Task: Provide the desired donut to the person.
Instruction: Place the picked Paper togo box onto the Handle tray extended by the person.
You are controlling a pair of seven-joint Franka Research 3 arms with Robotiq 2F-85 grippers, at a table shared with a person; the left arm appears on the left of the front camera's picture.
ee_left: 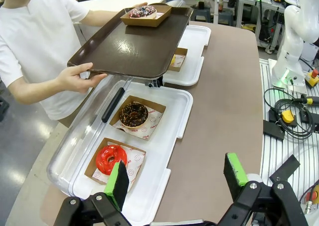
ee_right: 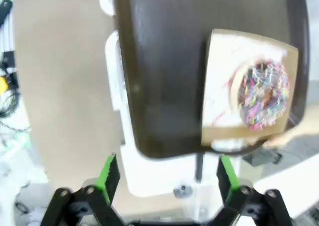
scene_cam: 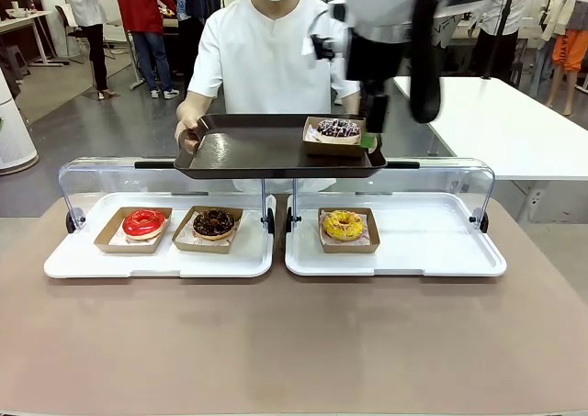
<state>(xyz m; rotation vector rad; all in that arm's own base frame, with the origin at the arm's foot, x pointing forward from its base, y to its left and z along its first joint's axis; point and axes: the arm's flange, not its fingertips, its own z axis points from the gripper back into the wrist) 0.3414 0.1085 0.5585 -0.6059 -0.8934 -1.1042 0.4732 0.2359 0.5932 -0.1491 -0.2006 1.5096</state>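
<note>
The person (scene_cam: 266, 58) in a white shirt holds a dark brown tray (scene_cam: 248, 151) over the far side of the table. At the tray's right end lies a sprinkled chocolate donut (scene_cam: 338, 128) in a cardboard box, also visible as the donut (ee_right: 264, 94) in the right wrist view. My right gripper (scene_cam: 371, 127) hangs just right of that box, and the gripper (ee_right: 168, 178) stands open and empty above the tray's edge. My left gripper (ee_left: 177, 178) is open over the table, near the left display tray.
Two white display trays (scene_cam: 404, 260) with raised clear lids sit on the brown table. The left one holds a red donut (scene_cam: 144, 223) and a chocolate donut (scene_cam: 214, 222); the right one holds a yellow donut (scene_cam: 344, 225). Bystanders stand far behind.
</note>
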